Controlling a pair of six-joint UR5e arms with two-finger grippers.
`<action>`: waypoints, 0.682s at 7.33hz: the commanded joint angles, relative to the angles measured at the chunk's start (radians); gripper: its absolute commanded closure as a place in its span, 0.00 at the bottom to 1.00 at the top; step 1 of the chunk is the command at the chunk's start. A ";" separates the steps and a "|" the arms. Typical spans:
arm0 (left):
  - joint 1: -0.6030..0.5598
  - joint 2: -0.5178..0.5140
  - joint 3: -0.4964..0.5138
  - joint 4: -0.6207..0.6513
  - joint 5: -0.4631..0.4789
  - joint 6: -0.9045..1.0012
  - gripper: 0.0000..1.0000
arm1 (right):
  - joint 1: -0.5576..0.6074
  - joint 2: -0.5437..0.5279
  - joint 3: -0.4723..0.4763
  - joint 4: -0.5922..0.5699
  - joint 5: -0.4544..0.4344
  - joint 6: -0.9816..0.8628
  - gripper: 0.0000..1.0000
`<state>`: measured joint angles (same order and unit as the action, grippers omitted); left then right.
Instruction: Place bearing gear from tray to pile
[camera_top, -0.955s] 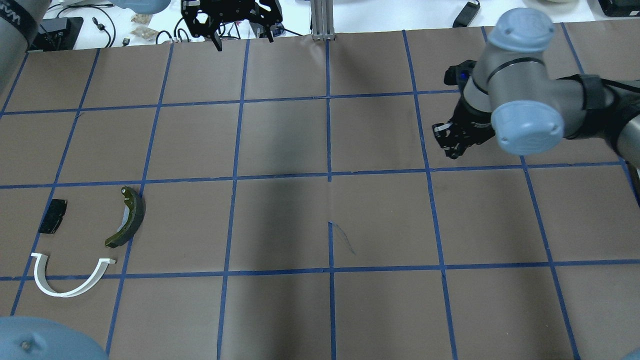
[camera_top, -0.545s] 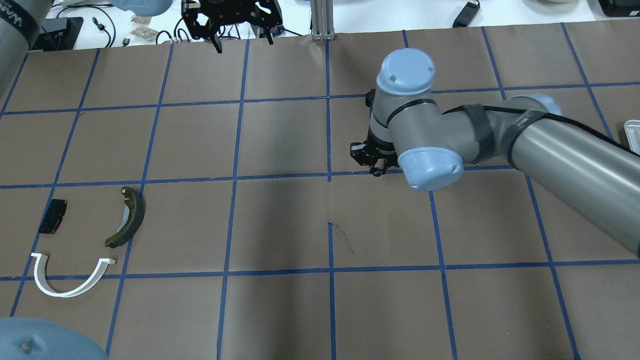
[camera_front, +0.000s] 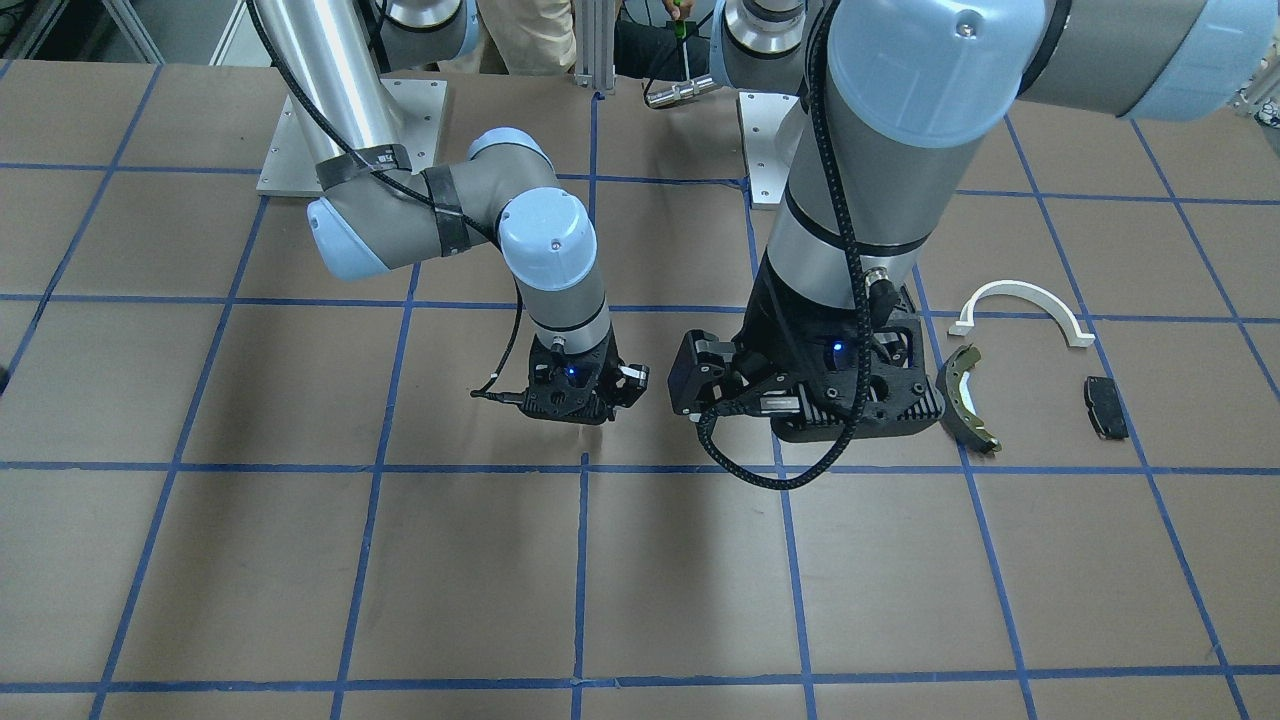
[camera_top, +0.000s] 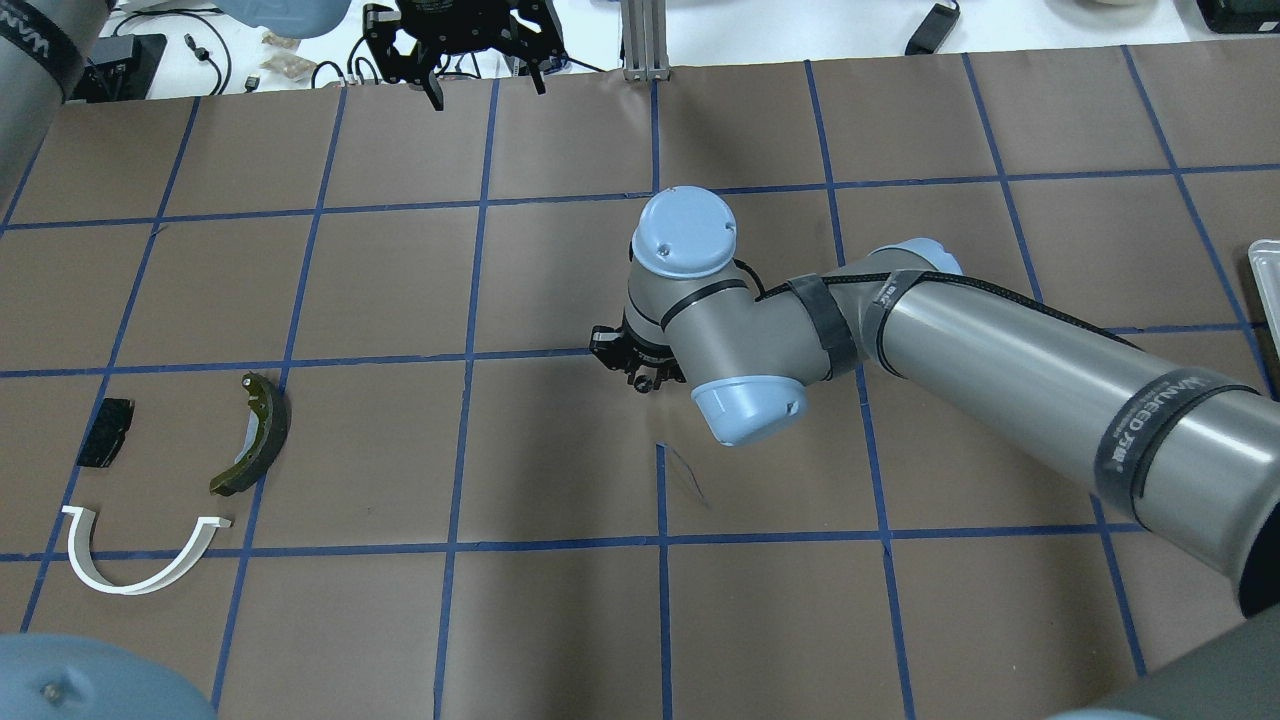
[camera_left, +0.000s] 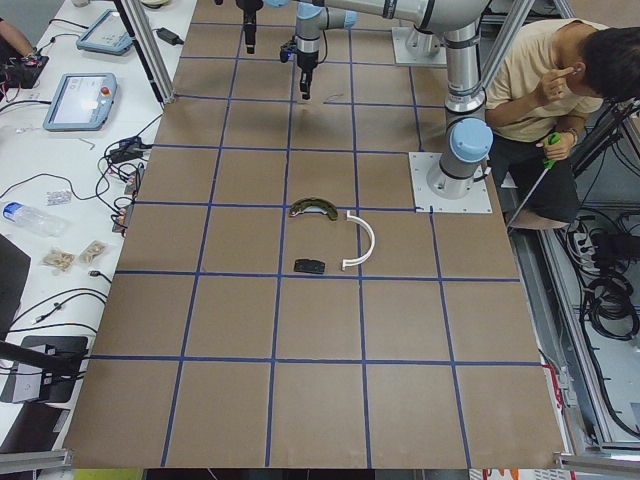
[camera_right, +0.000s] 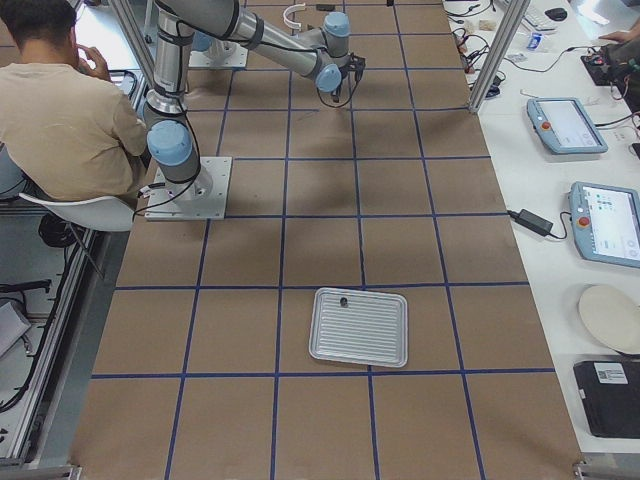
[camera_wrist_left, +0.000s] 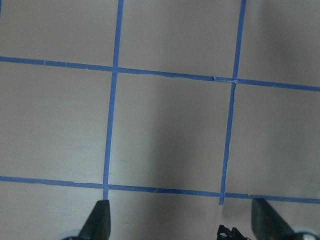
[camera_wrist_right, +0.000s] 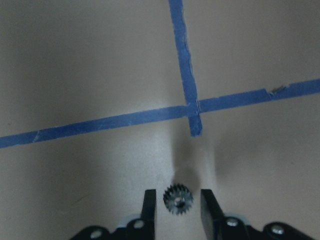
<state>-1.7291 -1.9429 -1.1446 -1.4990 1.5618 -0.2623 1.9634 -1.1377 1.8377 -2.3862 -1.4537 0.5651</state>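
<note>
My right gripper (camera_top: 640, 376) hangs over the table's middle, opening around the small toothed bearing gear (camera_wrist_right: 177, 201), which sits between its two fingers (camera_wrist_right: 149, 206) a little above the brown surface. The pile lies at the near left: a white half-ring arch (camera_top: 140, 562), an olive-edged brake shoe (camera_top: 256, 435) and a small black pad (camera_top: 105, 432). It also shows in the front-facing view, as arch (camera_front: 1020, 298), shoe (camera_front: 966, 400) and pad (camera_front: 1105, 408). My left gripper (camera_top: 488, 88) is open and empty, high over the far edge. The tray (camera_right: 360, 327) lies at the table's right end.
Blue tape lines grid the brown table (camera_top: 560, 280). Cables and devices lie on the white bench beyond the far edge (camera_top: 200, 50). A seated person (camera_left: 545, 90) is beside the robot base. A small dark item (camera_right: 343, 300) sits on the tray.
My right arm has swung left from the table's right side to the middle, carrying the gear toward the pile. The left gripper and the pile have not moved.
</note>
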 joint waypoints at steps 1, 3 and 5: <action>-0.003 -0.001 -0.003 0.000 -0.002 0.000 0.00 | -0.081 -0.046 -0.018 0.024 -0.037 -0.301 0.00; -0.029 -0.011 -0.052 -0.001 -0.008 -0.021 0.00 | -0.373 -0.152 -0.034 0.259 -0.039 -0.717 0.00; -0.149 -0.045 -0.198 0.148 0.003 -0.049 0.00 | -0.658 -0.159 -0.038 0.269 -0.053 -1.146 0.00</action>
<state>-1.8086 -1.9650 -1.2552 -1.4520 1.5587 -0.2885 1.4892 -1.2863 1.8024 -2.1342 -1.4990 -0.3065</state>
